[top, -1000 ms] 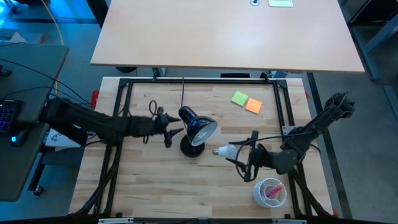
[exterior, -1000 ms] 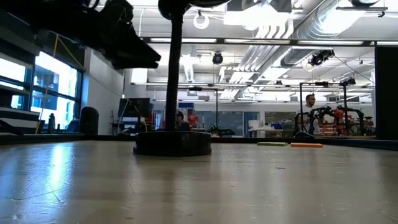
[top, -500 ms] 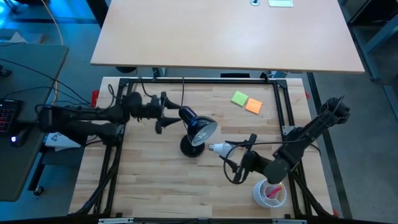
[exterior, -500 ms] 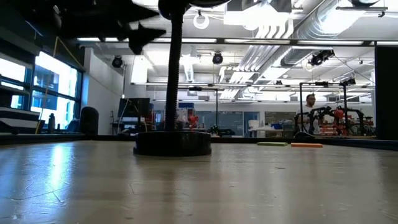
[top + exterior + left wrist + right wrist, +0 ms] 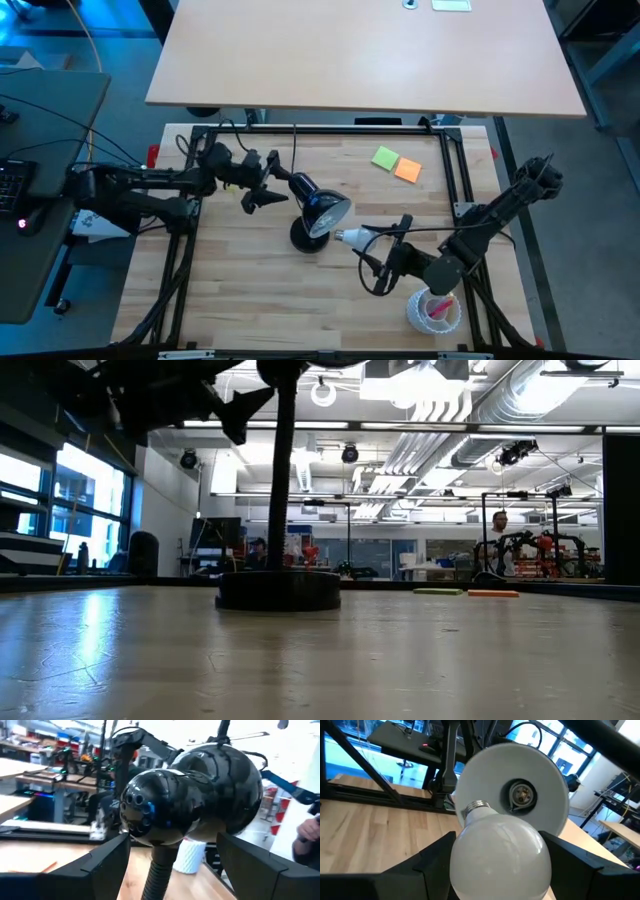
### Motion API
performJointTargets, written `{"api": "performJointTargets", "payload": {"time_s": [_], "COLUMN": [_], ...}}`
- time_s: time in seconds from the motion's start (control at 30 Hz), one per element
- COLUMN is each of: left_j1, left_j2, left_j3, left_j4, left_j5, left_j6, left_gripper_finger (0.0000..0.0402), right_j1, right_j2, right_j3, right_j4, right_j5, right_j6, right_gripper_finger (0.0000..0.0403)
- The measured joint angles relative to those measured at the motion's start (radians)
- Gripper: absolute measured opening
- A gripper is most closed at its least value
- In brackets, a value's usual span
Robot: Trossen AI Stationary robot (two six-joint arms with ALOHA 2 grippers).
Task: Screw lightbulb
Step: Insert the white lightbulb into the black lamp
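Two grippers: both at the desk lamp [image 5: 318,212].
Right gripper [image 5: 372,252]: clamped on the lightbulb's [image 5: 352,238] globe, screw base pointing at the lamp head's open face so the thread can enter.
Lightbulb position: base still outside the shade, well off to the side of the socket [image 5: 522,794], not yet in.
Left gripper [image 5: 262,180]: fingers spread wide on either side of the back of the lamp head [image 5: 192,800], likely to brace it against the twisting.
Lamp base [image 5: 278,589]: flat on the table [image 5: 250,290].
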State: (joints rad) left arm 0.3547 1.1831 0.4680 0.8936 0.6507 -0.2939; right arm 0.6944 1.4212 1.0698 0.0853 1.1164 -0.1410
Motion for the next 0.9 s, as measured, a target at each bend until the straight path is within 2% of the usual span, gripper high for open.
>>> {"api": "performJointTargets", "payload": {"time_s": [0.2,0.43,0.63,0.9], "left_j1": [-0.028,-0.042,-0.048,-0.164], "left_j2": [0.084,0.098,0.095,0.095], "left_j3": [0.058,0.124,0.131,0.131], "left_j4": [0.027,0.041,0.034,-0.042], "left_j5": [-0.004,-0.001,-0.005,-0.012], "left_j6": [0.033,0.052,0.037,0.053], "left_gripper_finger": [0.0292,0.0292,0.0292,0.0292], "right_j1": [-0.032,-0.04,-0.041,-0.078], "right_j2": [0.0,-0.001,-0.006,-0.05], "right_j3": [0.0,0.0,0.0,0.0], "right_j4": [-0.009,-0.02,-0.039,-0.153], "right_j5": [-0.004,-0.024,0.056,0.065], "right_j6": [0.002,0.003,-0.005,0.009], "right_gripper_finger": [0.0255,0.0255,0.0255,0.0255]}}
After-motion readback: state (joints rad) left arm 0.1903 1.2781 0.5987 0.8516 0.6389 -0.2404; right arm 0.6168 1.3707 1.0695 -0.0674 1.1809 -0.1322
